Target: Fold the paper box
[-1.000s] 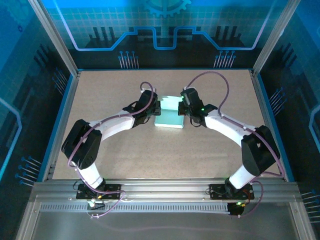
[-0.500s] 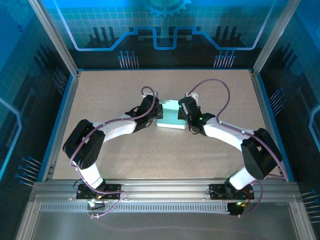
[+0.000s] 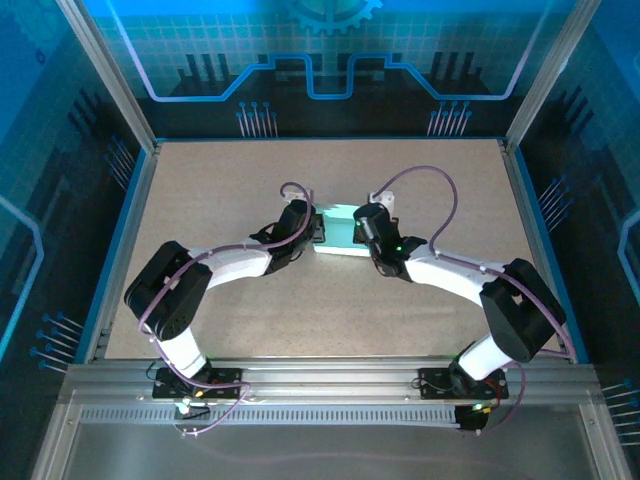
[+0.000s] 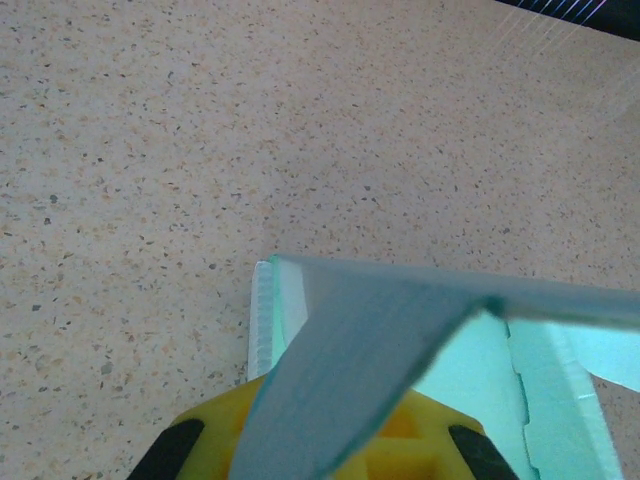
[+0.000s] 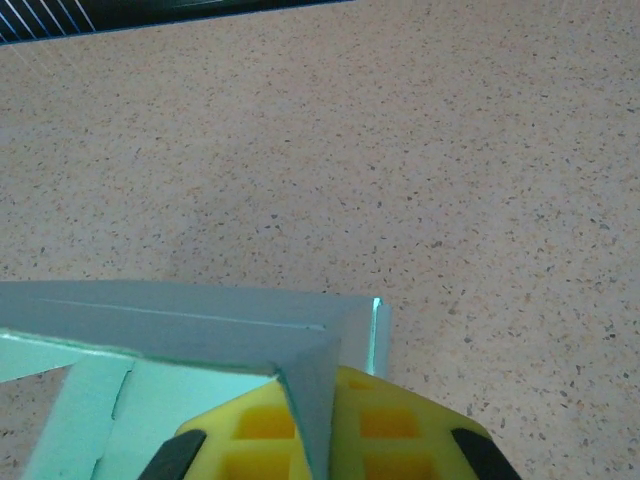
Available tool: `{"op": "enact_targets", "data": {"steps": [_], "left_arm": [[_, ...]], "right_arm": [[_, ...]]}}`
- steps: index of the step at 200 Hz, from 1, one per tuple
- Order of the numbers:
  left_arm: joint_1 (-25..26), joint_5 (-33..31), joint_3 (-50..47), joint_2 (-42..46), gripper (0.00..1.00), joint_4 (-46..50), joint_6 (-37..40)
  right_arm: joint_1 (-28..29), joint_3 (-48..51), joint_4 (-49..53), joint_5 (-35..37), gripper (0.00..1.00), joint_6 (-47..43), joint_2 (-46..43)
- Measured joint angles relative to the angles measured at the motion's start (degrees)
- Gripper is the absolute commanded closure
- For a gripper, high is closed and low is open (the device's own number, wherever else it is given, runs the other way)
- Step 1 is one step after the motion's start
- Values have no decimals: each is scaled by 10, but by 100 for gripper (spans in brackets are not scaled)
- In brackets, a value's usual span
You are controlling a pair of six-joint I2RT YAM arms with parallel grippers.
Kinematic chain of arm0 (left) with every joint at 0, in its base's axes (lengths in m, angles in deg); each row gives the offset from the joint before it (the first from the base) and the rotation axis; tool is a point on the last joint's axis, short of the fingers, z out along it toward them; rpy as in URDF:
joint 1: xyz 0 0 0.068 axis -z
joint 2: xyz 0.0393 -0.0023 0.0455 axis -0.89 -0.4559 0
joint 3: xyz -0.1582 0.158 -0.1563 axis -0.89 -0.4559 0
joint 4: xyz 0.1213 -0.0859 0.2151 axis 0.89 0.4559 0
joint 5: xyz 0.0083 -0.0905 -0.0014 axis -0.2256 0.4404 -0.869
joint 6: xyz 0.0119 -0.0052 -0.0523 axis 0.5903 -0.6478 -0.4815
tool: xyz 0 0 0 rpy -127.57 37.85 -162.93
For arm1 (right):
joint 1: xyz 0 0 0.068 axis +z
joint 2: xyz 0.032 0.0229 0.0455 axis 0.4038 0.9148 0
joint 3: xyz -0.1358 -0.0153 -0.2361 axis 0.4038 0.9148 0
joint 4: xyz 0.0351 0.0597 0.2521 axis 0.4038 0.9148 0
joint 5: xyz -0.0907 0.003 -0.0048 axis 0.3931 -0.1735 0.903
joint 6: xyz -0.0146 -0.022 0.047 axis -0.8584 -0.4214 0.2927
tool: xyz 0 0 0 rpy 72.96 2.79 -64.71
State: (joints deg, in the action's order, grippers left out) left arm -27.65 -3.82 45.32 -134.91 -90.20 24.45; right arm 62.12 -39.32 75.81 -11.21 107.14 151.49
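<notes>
1. Near the middle of the table (image 3: 230,310), in the top external view, you have the paper box (image 3: 338,236) lying between the two wrists. The left gripper (image 3: 318,230) touches its left end and the right gripper (image 3: 360,230) touches its right end. From up here you cannot tell how the fingers stand. The far edge of the card looks raised off the surface.

2. At the left wrist, a blue-grey side flap (image 4: 360,360) stands up from the pale box floor (image 4: 460,375) and runs down across the yellow finger pad (image 4: 400,455). The fingers are closed tight and pinch that flap. It meets a long wall at a creased corner, so this end is lifted into shape.

3. At the right wrist, the long wall (image 5: 170,315) and an end fold (image 5: 312,405) meet in a corner that dips between the yellow pads (image 5: 400,420). These fingers are also closed tight, with the card clamped between them.

4. Your fold looks roughly midway. Walls are up at both ends, but they appear to stand only because you hold them. No tab looks locked, and the near side is not clearly raised. Tucking the flaps and letting go cleanly is what remains.
</notes>
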Motion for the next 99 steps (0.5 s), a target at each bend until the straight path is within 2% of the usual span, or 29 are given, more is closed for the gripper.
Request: {"op": "enact_targets", "data": {"steps": [99], "left_arm": [[7, 0, -30, 0, 100, -27, 0]], "right_arm": [[4, 27, -20, -2, 100, 0, -1]]}}
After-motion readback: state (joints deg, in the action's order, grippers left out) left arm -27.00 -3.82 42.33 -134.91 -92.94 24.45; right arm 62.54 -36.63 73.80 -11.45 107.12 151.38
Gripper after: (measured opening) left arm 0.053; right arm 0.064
